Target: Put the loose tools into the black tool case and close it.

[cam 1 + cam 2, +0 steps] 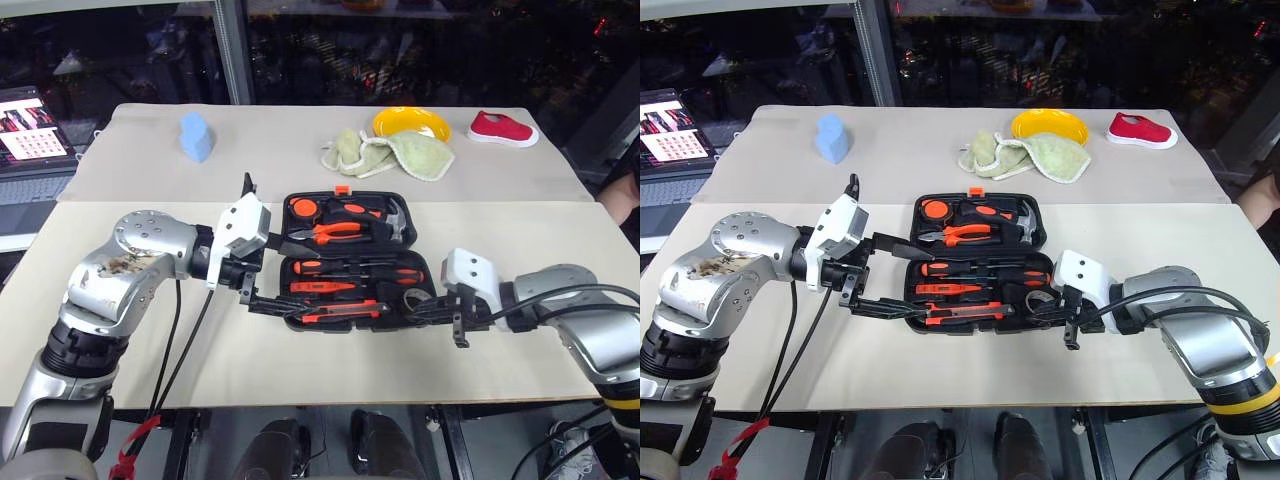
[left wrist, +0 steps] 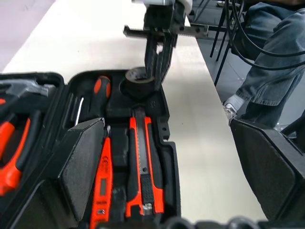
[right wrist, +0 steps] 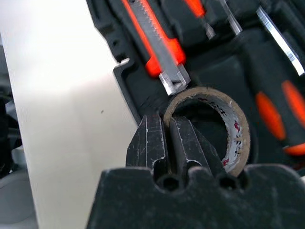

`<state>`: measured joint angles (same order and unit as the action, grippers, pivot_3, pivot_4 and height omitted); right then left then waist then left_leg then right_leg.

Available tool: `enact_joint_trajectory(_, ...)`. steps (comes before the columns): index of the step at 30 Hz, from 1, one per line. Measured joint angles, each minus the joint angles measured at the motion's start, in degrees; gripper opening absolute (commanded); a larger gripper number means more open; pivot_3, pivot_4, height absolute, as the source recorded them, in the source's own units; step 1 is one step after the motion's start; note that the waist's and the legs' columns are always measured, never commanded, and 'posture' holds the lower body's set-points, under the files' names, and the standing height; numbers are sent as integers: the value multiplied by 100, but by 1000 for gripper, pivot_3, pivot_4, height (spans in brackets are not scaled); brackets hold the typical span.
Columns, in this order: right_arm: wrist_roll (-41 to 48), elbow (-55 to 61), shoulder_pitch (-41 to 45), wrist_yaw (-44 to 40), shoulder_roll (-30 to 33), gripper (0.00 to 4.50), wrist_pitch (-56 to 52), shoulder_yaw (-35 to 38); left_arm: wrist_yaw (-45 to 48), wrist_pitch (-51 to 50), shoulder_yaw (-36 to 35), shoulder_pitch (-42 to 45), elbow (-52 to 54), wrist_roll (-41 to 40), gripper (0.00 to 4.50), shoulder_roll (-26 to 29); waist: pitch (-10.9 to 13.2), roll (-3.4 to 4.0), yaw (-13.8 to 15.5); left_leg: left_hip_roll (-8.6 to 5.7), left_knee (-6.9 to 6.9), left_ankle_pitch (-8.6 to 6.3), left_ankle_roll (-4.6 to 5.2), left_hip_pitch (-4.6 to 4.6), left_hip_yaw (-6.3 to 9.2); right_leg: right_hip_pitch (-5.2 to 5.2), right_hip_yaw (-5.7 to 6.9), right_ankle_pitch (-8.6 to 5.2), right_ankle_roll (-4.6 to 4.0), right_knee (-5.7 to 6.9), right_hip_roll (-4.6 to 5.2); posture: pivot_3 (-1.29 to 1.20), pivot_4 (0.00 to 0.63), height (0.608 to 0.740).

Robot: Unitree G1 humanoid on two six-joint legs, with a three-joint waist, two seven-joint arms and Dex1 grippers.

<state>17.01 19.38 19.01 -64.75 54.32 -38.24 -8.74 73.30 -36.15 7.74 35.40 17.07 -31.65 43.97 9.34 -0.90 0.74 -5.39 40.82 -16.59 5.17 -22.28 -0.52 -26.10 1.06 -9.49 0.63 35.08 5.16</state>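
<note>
Right wrist view: the right gripper (image 3: 167, 143) pinches the wall of the tape roll (image 3: 224, 125) in the open tool case (image 1: 352, 210); the left gripper (image 1: 272, 270) is out of view.

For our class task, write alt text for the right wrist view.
The right gripper, jaws shut on the wall of the tape roll, holds it over its slot in the black tool case. The orange utility knife lies alongside.

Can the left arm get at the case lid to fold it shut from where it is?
Probably yes: the left gripper hangs open at the black tool case's left edge, nothing between it and the lid.
</note>
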Motion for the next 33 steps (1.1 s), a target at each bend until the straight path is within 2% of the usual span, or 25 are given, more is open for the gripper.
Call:
enact_joint_trajectory(9,-207,1,-51,243,-1,3024,76,30,-9,5,6,-1,1,-1,4500,-5,0,0,21,0,-1,0,0,-1,7,1,10,0,0,-4,-1,0,150,732)
enact_joint_trajectory(13,298,314,-92,102,-4,4370,-360,78,-9,19,7,0,-3,0,4500,-30,0,0,9,0,0,1,0,-5,9,-1,10,-1,0,-4,-2,0,150,732)
enact_joint_trajectory(16,782,473,-14,145,-14,4370,-785,481,-14,95,8,1,-77,10,4500,-66,0,0,7,0,2,1,0,-4,9,3,8,0,1,-5,0,0,150,732)
enact_joint_trajectory(18,1156,511,-14,307,-11,4370,-1139,1117,-69,122,13,6,-190,73,4500,-120,0,-1,21,0,1,0,-1,-3,12,5,10,0,1,-5,0,0,150,732)
enact_joint_trajectory(20,1302,517,-89,389,5,4370,-1261,1435,-95,122,13,6,-220,95,4500,-137,0,-1,36,0,0,0,0,-4,14,4,11,0,0,-4,0,0,150,732)
enact_joint_trajectory(23,1341,539,-295,574,-3,4370,-1274,1487,-120,122,14,6,-219,95,4500,-176,1,-1,27,0,-1,3,5,-7,10,-1,8,0,0,-4,0,0,150,732)
enact_joint_trajectory(26,1345,491,-353,822,-174,3636,-1269,1482,-122,122,14,6,-219,106,4500,-182,0,-1,8,0,-1,8,13,-5,10,0,7,0,0,-3,0,0,150,732)
enact_joint_trajectory(32,1341,372,-306,1166,-559,1598,-1198,1356,-116,122,14,10,-220,120,4500,-186,0,-1,-2,0,-1,9,11,-4,8,-1,5,0,0,0,-1,0,150,732)
enact_joint_trajectory(33,1338,371,-302,1193,-610,1465,-1170,1288,-114,122,15,14,-220,121,4500,-187,1,0,-3,0,-1,9,12,-4,8,-1,5,0,0,0,-1,0,150,732)
